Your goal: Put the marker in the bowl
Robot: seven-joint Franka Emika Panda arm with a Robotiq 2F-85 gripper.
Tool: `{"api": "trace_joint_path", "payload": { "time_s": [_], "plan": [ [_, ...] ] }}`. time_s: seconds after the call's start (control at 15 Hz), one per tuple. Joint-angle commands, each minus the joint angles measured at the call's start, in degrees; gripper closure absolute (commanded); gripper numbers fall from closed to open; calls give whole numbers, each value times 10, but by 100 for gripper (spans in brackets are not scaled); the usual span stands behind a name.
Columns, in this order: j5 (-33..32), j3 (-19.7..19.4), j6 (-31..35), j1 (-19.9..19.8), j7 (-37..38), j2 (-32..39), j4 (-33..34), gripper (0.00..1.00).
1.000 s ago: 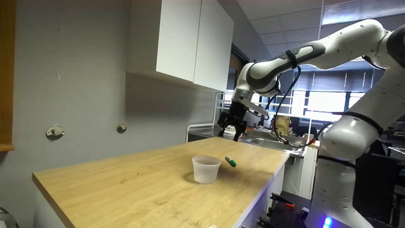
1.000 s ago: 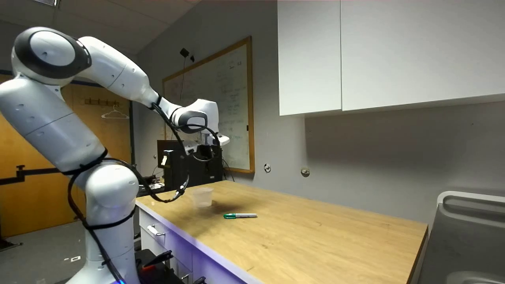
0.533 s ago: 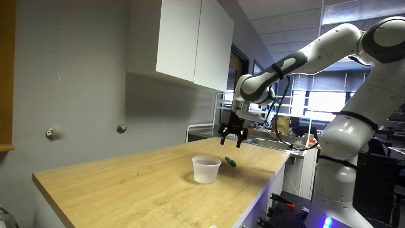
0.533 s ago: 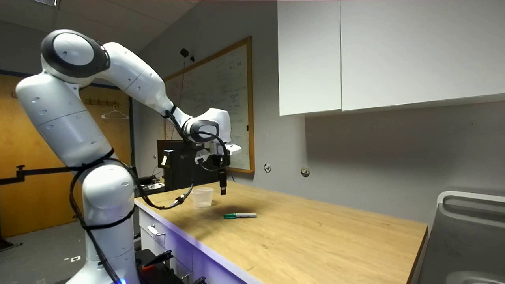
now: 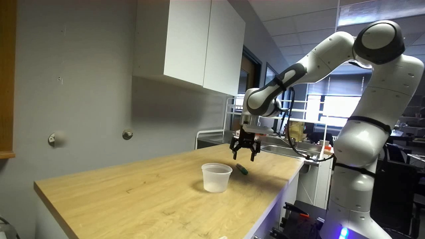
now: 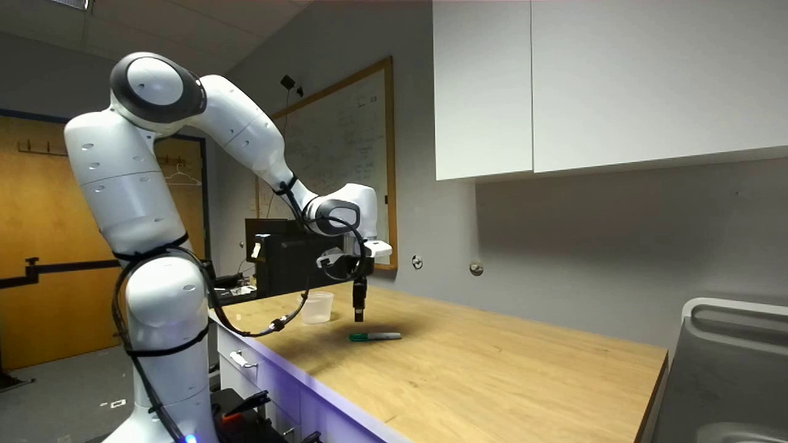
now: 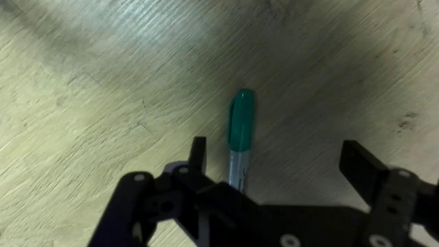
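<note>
Lower than before, the gripper hangs with fingers apart over the marker; the bowl stands upright near the marker.

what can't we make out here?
Wrist view: rear end of the marker, behind the tool.
Wrist view: marker lettering, partly covered by the tool.
In an exterior view: inside bottom of the bowl, hidden by its cloudy near wall.
In an exterior view: writing on the whiteboard, too small.
In an exterior view: half of a wall fitting, under a blurred patch.
</note>
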Motion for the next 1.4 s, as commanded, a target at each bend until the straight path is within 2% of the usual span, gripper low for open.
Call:
{"api": "trace_joint_path", "payload": {
  "time_s": [0.0,0.67,0.73,0.8,0.87,1.33],
  "plan": [
    [-9,-21,-11,5,19,62,47,0],
    [5,-68,-28,22,15,162,116,0],
    [5,-71,-26,24,17,167,119,25],
    [4,-73,-26,26,18,171,121,27],
    [5,-75,-27,28,18,174,124,33],
    [-2,-82,-41,40,37,165,133,88]
  ]
}}
